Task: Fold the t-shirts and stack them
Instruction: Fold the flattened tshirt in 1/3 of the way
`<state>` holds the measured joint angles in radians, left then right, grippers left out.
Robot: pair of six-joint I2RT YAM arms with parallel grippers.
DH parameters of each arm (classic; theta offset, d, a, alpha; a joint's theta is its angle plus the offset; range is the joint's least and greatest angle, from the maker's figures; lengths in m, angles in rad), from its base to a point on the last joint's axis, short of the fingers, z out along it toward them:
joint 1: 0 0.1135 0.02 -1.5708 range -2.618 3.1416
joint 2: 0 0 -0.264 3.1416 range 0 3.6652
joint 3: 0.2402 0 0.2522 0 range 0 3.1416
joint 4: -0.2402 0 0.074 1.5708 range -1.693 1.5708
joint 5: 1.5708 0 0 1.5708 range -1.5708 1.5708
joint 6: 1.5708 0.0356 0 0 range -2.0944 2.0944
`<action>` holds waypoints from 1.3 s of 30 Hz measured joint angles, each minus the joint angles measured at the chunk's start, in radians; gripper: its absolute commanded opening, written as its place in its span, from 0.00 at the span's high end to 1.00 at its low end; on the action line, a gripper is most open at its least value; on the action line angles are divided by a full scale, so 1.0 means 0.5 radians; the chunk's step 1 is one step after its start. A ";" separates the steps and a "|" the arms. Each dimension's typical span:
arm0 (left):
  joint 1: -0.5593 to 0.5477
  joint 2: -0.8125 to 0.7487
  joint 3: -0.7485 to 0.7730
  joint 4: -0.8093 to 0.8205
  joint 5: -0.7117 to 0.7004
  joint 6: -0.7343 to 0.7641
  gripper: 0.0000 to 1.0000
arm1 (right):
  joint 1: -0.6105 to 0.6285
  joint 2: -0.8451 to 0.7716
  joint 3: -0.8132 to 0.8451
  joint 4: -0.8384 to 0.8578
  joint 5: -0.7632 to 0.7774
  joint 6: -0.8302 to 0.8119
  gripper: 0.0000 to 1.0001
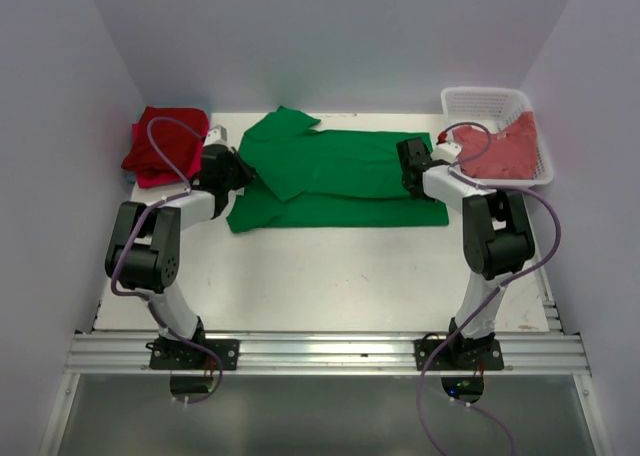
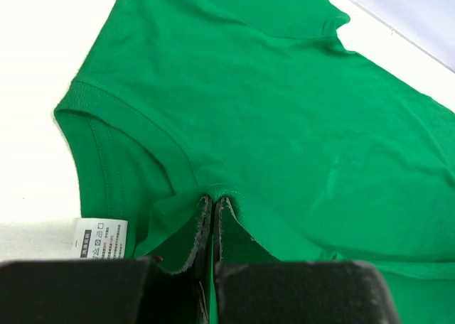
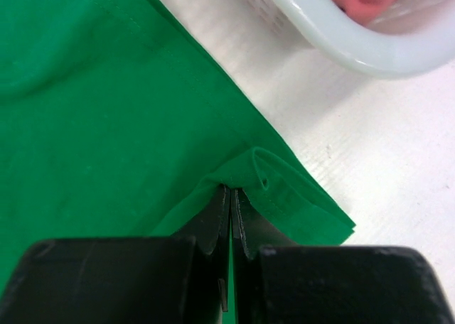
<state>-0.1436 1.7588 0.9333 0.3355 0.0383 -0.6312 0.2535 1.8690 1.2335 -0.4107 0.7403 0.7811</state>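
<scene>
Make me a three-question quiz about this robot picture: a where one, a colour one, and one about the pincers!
1. Where is the white plastic lattice basket? A) far right B) far left C) middle
2. What colour is the spread-out cloth t-shirt? A) blue B) bright green C) yellow
3. What are the left pincer and right pincer doing? A) hanging open B) gripping the basket C) pinching the t-shirt
Answers: 1A, top view shows it far right; 2B, green in every view; 3C, wrist views show cloth clamped in each.
</scene>
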 measured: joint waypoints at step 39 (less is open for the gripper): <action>-0.015 -0.352 -0.244 0.108 0.373 -0.013 0.50 | -0.014 -0.634 -0.360 0.445 -0.298 -0.311 1.00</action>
<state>-0.1513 1.5826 0.8112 0.3897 0.2249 -0.6376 0.2466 1.5520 1.0534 -0.1883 0.5911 0.6258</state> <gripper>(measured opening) 0.722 0.040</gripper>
